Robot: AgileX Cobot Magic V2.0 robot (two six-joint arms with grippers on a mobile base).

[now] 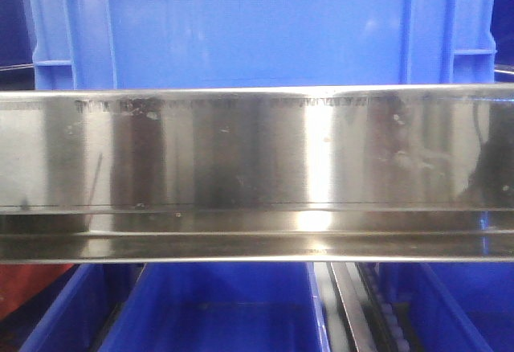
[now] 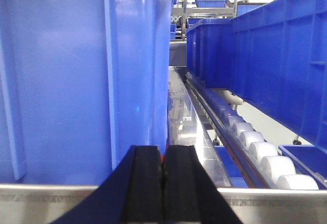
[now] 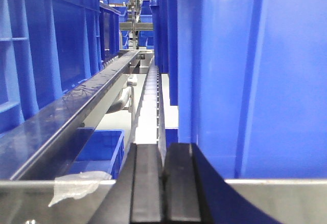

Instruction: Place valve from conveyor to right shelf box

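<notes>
The valve and the conveyor are out of view. The right shelf's shiny steel front rail (image 1: 257,151) fills the middle of the front view, with a large blue box (image 1: 257,22) standing on it. In the left wrist view my left gripper (image 2: 163,150) is shut, its black pads pressed together right in front of a blue box wall (image 2: 61,81). A speck of red shows between the tips, and I cannot tell what it is. My right gripper (image 3: 163,147) is shut too, with nothing seen between its pads, close beside another blue box wall (image 3: 255,81).
Blue bins (image 1: 209,312) sit on the level below the rail. White rollers (image 2: 260,150) run along a track beside a row of blue boxes (image 2: 276,60). A steel rail (image 3: 66,121) and a lower blue bin (image 3: 99,150) lie left of the right gripper, with clear tape (image 3: 76,187) on the shelf edge.
</notes>
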